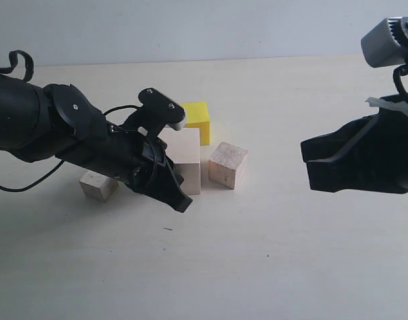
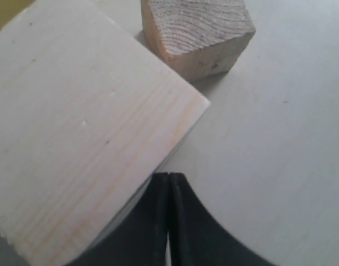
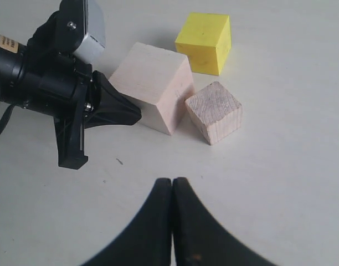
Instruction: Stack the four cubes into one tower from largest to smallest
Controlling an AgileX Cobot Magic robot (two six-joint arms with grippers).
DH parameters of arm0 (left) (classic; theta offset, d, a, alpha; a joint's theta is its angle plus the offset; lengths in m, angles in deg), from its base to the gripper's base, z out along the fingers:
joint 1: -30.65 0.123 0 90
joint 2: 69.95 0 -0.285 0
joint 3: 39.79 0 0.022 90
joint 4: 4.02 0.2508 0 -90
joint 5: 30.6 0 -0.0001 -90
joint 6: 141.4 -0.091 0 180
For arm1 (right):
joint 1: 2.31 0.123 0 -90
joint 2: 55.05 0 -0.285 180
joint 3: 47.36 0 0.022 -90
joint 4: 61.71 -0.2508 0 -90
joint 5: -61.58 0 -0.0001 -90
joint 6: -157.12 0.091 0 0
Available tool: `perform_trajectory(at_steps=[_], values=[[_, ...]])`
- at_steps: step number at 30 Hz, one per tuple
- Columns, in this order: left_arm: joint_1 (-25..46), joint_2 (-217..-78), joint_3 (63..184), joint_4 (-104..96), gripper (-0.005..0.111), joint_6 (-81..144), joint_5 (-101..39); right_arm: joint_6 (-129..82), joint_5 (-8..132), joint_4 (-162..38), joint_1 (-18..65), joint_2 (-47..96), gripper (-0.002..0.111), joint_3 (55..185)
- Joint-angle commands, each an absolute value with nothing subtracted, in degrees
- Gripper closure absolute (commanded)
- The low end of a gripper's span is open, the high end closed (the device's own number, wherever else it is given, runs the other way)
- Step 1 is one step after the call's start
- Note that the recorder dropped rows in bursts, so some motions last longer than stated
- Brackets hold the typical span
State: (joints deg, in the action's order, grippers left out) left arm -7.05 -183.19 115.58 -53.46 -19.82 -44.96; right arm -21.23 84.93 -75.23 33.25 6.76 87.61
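Note:
The four cubes lie loose on the table with none stacked. The large pale wooden cube (image 1: 189,157) (image 2: 75,133) (image 3: 153,83) sits in the middle. The yellow cube (image 1: 197,120) (image 3: 205,41) is just behind it, the medium bare-wood cube (image 1: 228,165) (image 2: 197,33) (image 3: 215,111) to its right, and the small cube (image 1: 97,185) to its left, half hidden by my left arm. My left gripper (image 1: 181,200) (image 2: 169,177) is shut and empty, its tips close against the large cube's near side. My right gripper (image 1: 307,163) (image 3: 172,183) is shut and empty, hanging well to the right of the cubes.
The pale tabletop (image 1: 257,253) ends at a light wall at the back. My left arm (image 3: 64,94) and its cable (image 1: 31,177) stretch over the table's left part. No tower stands anywhere.

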Motion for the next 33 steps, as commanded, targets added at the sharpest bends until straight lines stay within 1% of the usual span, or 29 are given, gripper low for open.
perform_trajectory(at_steps=[1, 13, 21, 25, 28, 33], values=[[-7.1, -183.2, 115.6, -54.1, 0.107, -19.6, -43.7, -21.4, 84.9, -75.2, 33.4, 6.8, 0.108, 87.8], [-7.1, -181.4, 115.6, -54.2, 0.107, -19.6, -45.3, -21.4, 85.4, -75.2, 33.4, 6.8, 0.108, 87.8], [-7.1, -171.7, 115.6, -53.9, 0.107, -19.4, -48.4, -21.4, 85.6, -75.2, 33.4, 6.8, 0.108, 87.8], [-6.0, -164.8, 115.6, -53.9, 0.107, -19.1, -47.0, -21.4, 84.9, -75.2, 33.4, 6.8, 0.108, 87.8], [-2.5, -159.0, 115.6, -53.9, 0.107, -16.8, -45.5, -21.2, 83.3, -75.2, 33.4, 6.8, 0.108, 87.8], [9.2, -150.2, 115.6, -53.9, 0.107, -14.6, -50.5, -19.8, 77.2, -75.2, 33.4, 6.9, 0.108, 88.6]])
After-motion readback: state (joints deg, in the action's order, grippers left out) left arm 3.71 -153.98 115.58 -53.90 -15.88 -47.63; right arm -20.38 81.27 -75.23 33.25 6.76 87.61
